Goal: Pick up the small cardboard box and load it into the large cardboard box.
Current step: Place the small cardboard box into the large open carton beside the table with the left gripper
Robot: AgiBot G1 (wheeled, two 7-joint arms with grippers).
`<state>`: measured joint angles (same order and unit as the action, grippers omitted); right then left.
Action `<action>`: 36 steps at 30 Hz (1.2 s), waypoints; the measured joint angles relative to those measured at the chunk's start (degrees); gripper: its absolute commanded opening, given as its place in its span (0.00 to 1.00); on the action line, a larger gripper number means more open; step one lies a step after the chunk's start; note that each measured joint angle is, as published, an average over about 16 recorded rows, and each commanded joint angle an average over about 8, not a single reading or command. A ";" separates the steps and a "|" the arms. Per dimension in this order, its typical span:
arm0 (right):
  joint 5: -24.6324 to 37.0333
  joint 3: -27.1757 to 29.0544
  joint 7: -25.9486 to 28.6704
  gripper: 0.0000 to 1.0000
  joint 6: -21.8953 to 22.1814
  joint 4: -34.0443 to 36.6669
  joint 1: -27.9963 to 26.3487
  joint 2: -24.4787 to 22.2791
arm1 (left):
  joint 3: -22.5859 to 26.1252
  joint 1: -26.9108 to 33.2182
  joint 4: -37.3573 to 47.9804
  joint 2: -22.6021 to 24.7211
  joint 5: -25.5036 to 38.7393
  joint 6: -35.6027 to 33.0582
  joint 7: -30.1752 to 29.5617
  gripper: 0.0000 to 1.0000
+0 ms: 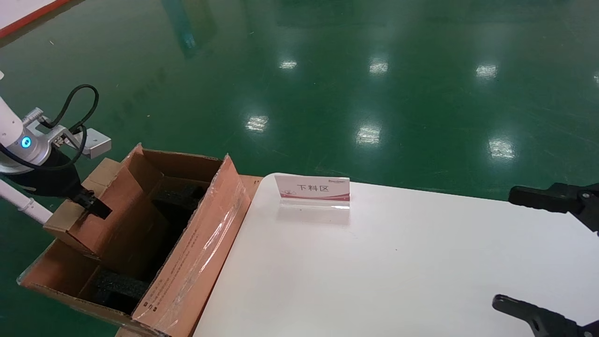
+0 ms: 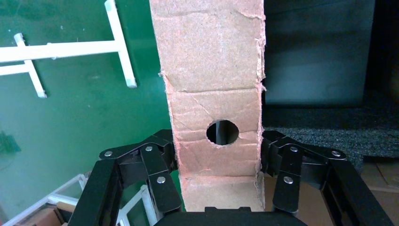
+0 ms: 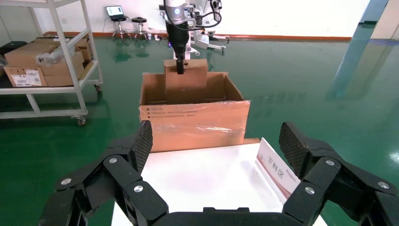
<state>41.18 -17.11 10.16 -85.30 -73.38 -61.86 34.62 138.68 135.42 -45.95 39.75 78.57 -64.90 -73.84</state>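
Observation:
My left gripper [image 1: 91, 204] is shut on the small cardboard box [image 1: 119, 206], gripping its upper end from above. The box hangs partly inside the large cardboard box [image 1: 196, 252], at its side away from the table. In the left wrist view the small box [image 2: 214, 70] shows its paler face with the round hole, and the fingers [image 2: 165, 147] press on both its sides. The right wrist view shows the small box [image 3: 186, 82] standing out of the open large box [image 3: 193, 122]. My right gripper [image 1: 505, 247] is open and empty above the white table [image 1: 374, 271].
A red-and-white sign card [image 1: 312, 189] stands at the table's far edge. Black foam blocks [image 1: 117, 288] lie inside the large box. The right wrist view shows a white shelf cart [image 3: 42, 61] with cartons beyond the large box. Green floor surrounds everything.

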 measured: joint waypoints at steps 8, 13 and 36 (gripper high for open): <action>-0.02 -0.02 -0.01 1.00 0.01 0.00 -0.01 -0.01 | 0.48 -2.53 1.02 0.89 0.39 1.10 -1.56 0.00; -0.03 -0.04 -0.02 1.00 0.02 0.00 -0.01 -0.02 | 0.81 -4.40 1.91 1.77 0.54 1.50 -2.54 0.00; -0.06 -0.07 -0.04 1.00 0.05 0.02 0.00 -0.04 | 1.20 -7.94 4.24 3.67 0.49 1.71 -3.88 1.00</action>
<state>41.12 -17.18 10.12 -85.25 -73.36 -61.86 34.58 139.89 127.47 -41.71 43.42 79.06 -63.19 -77.72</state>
